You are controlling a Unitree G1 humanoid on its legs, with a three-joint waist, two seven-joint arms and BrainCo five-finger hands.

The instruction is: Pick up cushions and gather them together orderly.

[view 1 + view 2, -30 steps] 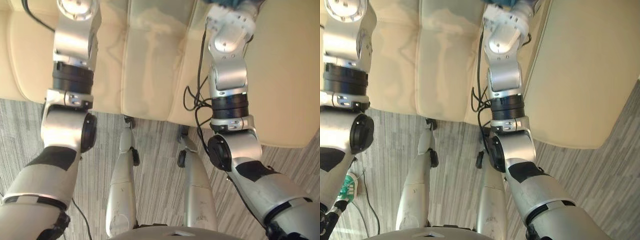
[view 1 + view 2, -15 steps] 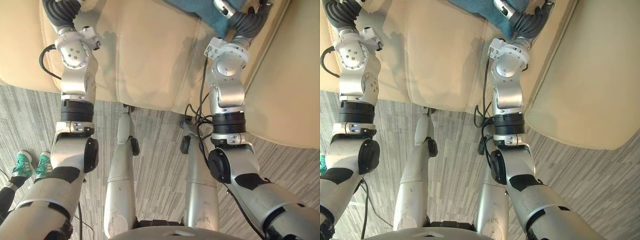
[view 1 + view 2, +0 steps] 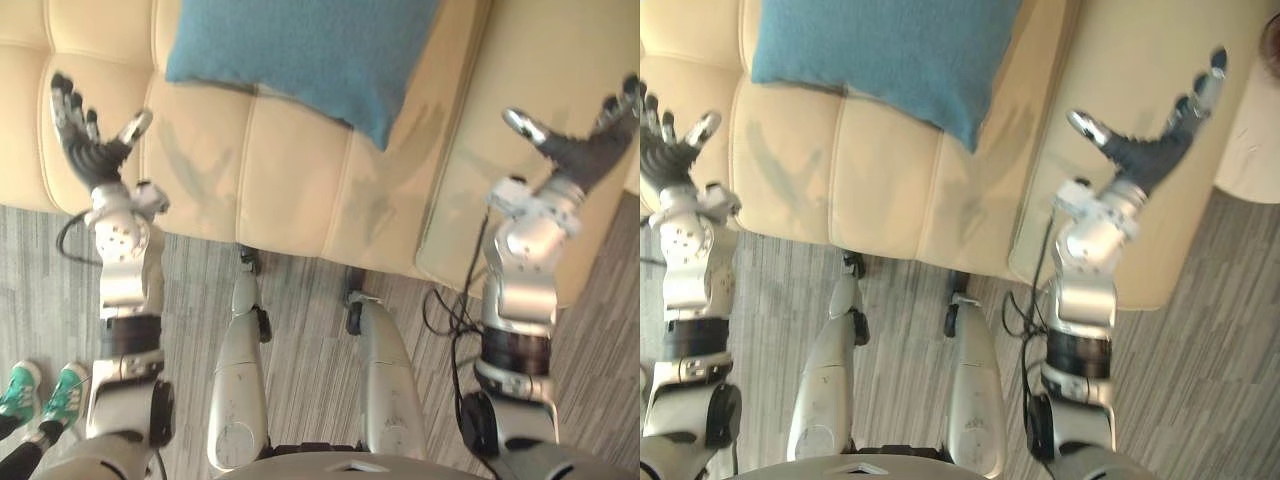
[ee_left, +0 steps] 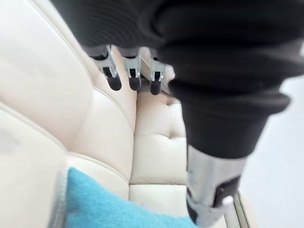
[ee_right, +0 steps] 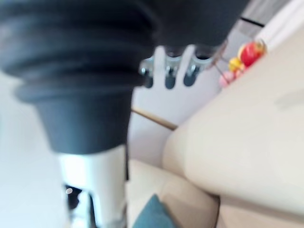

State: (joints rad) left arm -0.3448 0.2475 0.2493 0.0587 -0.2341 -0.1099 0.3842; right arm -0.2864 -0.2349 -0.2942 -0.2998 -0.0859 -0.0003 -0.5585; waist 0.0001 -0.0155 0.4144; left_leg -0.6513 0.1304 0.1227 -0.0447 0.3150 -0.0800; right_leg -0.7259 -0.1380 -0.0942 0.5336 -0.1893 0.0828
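A cream sofa [image 3: 290,190] stands on a grey striped floor [image 3: 310,300]; one teal cushion [image 3: 300,50] rests on its seat, lying across the seams between sections, near the broad padded arm [image 3: 520,60] at the right; green shoes [image 3: 40,395] stand on the floor at the left.

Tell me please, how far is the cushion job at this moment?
Done: one blue cushion set on the cream sofa and let go. In hand: nothing; the left hand and the right hand are open and empty, held on either side of the cushion. Left: only drawing the empty hands back from the cushion.
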